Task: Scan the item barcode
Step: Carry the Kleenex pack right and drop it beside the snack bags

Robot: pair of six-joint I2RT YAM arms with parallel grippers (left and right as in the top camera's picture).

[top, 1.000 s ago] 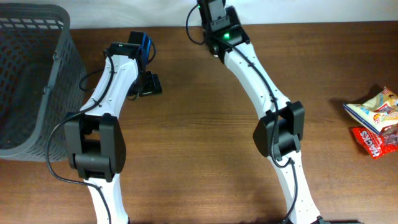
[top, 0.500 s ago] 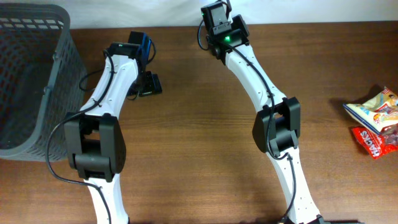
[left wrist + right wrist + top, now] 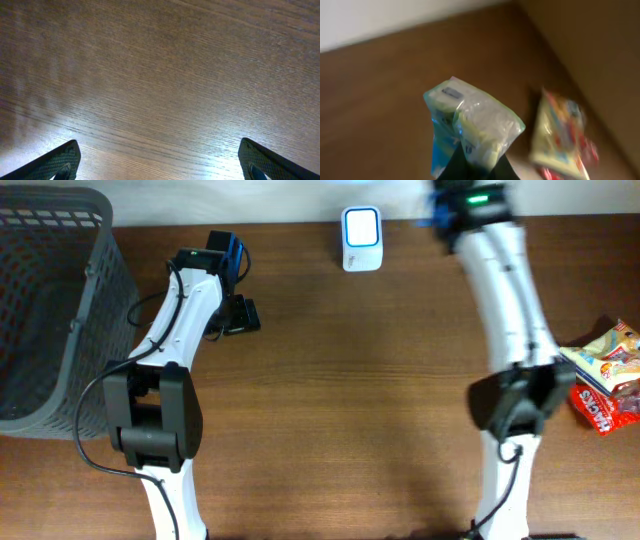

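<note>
2 white arms with black joints

The left arm (image 3: 170, 330) and right arm (image 3: 505, 290) have smooth white shells between bulky black joint housings, and thin black cables (image 3: 78, 425) loop along them. A green light (image 3: 478, 195) glows near the right wrist, and a blue part (image 3: 234, 252) sits at the left wrist. The left jaws end in dark, woven-textured tips.

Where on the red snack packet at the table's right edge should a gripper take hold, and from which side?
Probably its bare end nearest the robot. The red snack packet lies flat on the table, and the yellow packet seems to overlap its upper part. Come down from above on the side toward the table's middle and pinch that free edge, leaving the yellow packet undisturbed.
</note>
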